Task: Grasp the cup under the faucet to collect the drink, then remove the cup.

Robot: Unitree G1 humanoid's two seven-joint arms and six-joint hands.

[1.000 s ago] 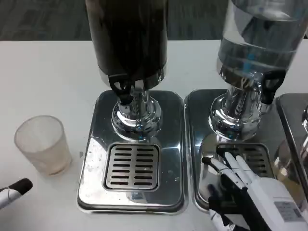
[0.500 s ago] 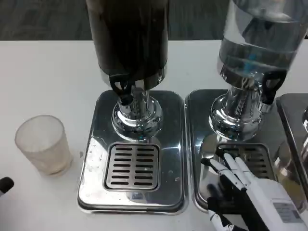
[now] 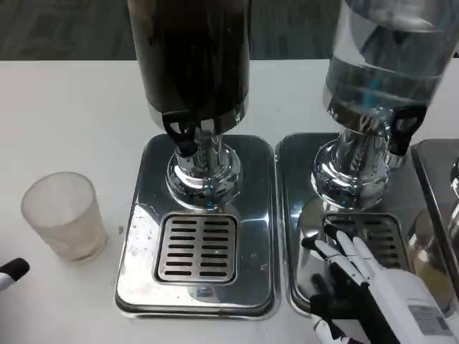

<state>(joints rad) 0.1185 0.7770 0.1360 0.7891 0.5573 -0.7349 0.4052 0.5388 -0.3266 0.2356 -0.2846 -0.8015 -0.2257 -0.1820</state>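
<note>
Right hand lies low over the right dispenser's drip tray, fingers spread, holding nothing. Left hand shows just a dark fingertip at the near left edge; grip state can't be told. Cup stands upright on the tabletop, left of the dark dispenser's tray, not under the faucet. Judgement: wrap the cup mid-wall, keep it upright, set it centred on the grate below the spout.

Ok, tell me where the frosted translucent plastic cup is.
In the head view, the frosted translucent plastic cup stands upright on the white table, picture left, beside the dark dispenser's steel drip tray.
</note>
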